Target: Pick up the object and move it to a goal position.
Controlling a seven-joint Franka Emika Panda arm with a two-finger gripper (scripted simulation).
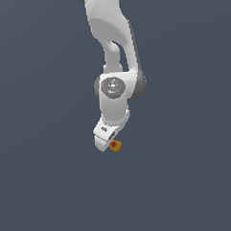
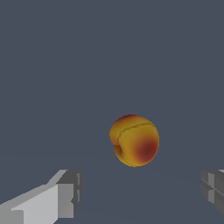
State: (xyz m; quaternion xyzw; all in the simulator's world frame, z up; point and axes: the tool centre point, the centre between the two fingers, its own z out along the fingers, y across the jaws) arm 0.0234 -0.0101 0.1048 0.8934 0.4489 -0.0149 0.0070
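Wrist view: two grey fingertips point(image 2: 70, 192) are seen nearest the camera, spread wide apart, with nothing held between them; the gripper point(image 2: 140, 197) is recorded as released. Beyond the tips, and roughly midway across the gap between them, the object point(image 2: 134, 140) is seen: a roundish orange-yellow lump with a reddish patch and a thin seam line. No contact between object and either finger is seen. Whether it has yet entered the gap cannot be told from this view.

Exterior view: the gripper point(image 1: 107, 142) is seen at the end of the white arm point(image 1: 112, 55), tilted. The object point(image 1: 115, 145) is observed just beside the gripper's lower end, partly hidden by it. Behind everything, a plain dark grey-blue surface point(image 1: 44, 188) is noted
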